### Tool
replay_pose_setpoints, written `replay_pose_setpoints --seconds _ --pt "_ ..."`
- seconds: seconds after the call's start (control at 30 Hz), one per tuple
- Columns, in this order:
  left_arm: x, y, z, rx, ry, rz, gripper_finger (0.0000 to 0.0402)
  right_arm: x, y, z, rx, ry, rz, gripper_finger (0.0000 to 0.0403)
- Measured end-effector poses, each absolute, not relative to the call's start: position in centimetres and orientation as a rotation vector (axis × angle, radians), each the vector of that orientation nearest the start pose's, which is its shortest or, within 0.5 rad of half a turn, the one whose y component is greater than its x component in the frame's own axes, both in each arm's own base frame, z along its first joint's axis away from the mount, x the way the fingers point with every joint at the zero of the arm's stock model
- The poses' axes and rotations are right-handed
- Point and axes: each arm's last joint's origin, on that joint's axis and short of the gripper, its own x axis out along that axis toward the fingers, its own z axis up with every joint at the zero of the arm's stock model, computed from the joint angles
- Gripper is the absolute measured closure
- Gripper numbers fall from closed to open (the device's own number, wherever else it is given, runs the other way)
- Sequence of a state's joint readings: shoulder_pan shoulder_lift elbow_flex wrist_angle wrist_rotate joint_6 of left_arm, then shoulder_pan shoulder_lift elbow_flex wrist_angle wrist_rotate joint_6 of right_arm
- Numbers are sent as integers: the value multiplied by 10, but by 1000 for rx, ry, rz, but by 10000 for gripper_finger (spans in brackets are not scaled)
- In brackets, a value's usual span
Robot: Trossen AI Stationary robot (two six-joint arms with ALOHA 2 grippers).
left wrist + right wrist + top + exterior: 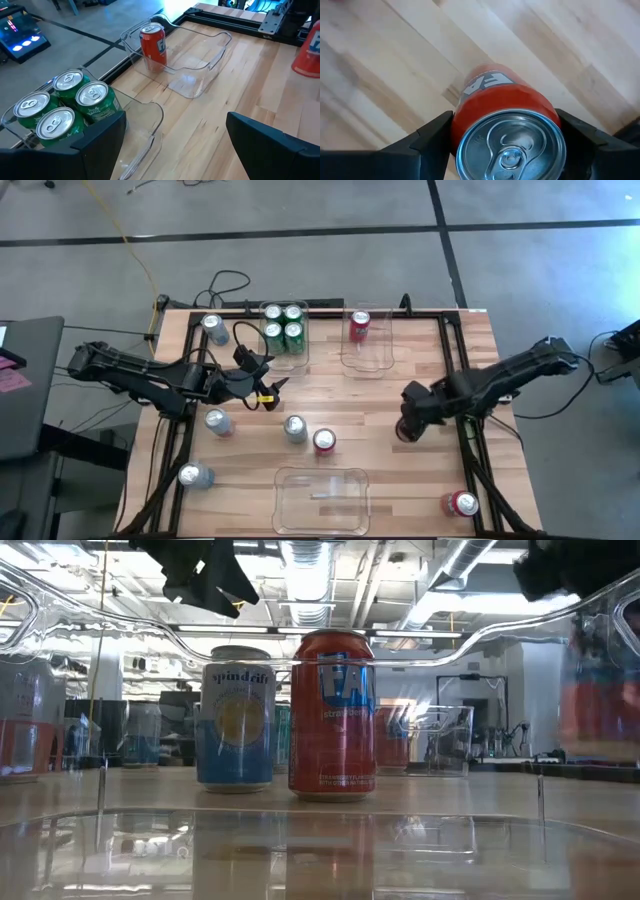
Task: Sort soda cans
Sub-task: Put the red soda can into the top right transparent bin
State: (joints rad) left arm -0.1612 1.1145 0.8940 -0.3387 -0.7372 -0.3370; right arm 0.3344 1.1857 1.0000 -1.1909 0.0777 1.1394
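My right gripper (507,145) is down over a red can (505,107) over the right side of the table (400,395) — in the wrist view the two fingers (427,140) sit right against the can's sides, so I'd call it clamped on the can, which is held upright clear of the wood. From above, that gripper (408,426) covers most of the can.

My left gripper (268,385) hangs over the left-middle of the table with its fingers (102,137) spread apart and nothing between them, just in front of the bin (284,358) that holds four green cans (283,323). The next bin (368,360) along the far edge has one red can (359,326) in it. A third clear bin (322,502) sits at the near edge.

Loose cans: a red one (324,441) and a silver one (295,428) side by side mid-table, another red one (462,503) at the near right corner, and silver ones at the far left (213,328), left-middle (217,421) and near left (193,474). That last one might be lying on its side — hard to say from above.
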Motion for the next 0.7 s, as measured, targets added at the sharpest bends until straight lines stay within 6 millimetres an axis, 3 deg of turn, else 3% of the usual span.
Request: replay_pose_setpoints --seconds 0.43,0.7 --pt "232 -18 298 -81 407 638 63 193 5 345 557 1061 -582 109" --pt "232 -18 298 -82 406 639 63 199 -45 355 463 981 -696 109"
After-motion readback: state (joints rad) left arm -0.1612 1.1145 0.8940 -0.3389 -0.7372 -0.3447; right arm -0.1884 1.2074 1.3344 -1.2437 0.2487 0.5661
